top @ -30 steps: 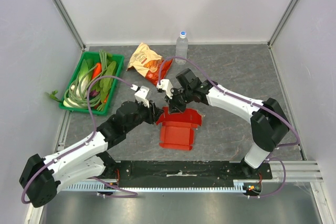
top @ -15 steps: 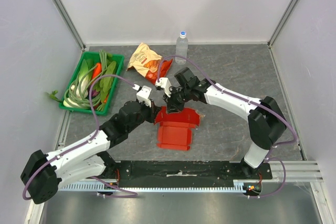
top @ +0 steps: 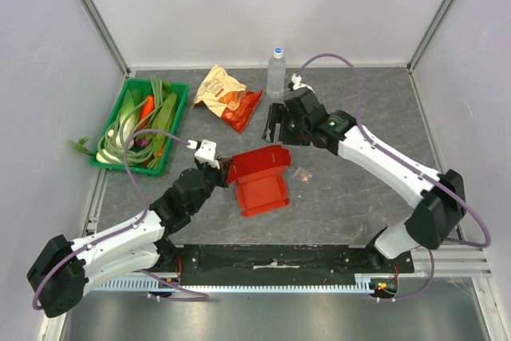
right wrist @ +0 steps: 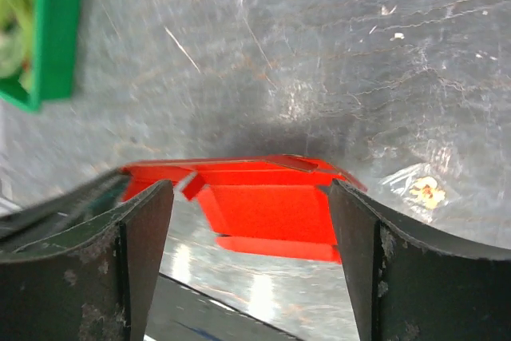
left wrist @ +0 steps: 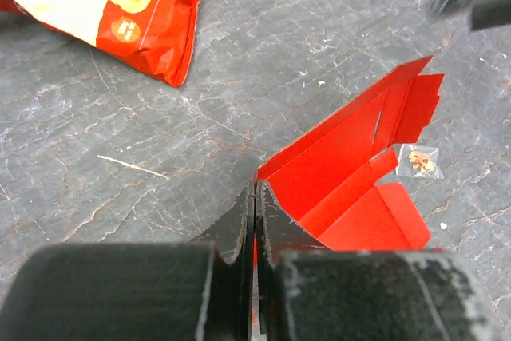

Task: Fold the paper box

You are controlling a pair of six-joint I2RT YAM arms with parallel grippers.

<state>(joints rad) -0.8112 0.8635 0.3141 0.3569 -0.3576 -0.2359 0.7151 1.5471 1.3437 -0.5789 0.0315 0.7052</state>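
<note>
Red paper box [top: 259, 177]: is held partly folded above the table, nearer the arm bases than the water bottle [top: 276, 72] and a little to its left.
Box shape: one panel is tilting up off the surface, the slot and end tabs showing in the left wrist view [left wrist: 343, 173]; the lower part is hanging clear of the table.
Left gripper [top: 226, 172]: is reaching in on the box edge farthest left of the bottle. The jaws are pressed together [left wrist: 255, 197] and are pinching that edge, with red card showing in the seam between them.
Right gripper [top: 275, 124]: is hovering between the bottle and the box, nearer the box. The fingers are spread wide [right wrist: 249, 189] and are gripping nothing; the box is showing below them in its own camera [right wrist: 267, 209].
Clear packet [top: 303, 173]: is lying just beside the box, on the side right of the bottle line; contents too small to tell.
Snack bag [top: 226, 95]: is lying left of the bottle, close to it.
Green tray [top: 177, 121]: is sitting well left of the bottle, holding vegetables [top: 136, 121].
Table [top: 359, 101]: grey stone pattern, bottle standing upright at its far edge.
</note>
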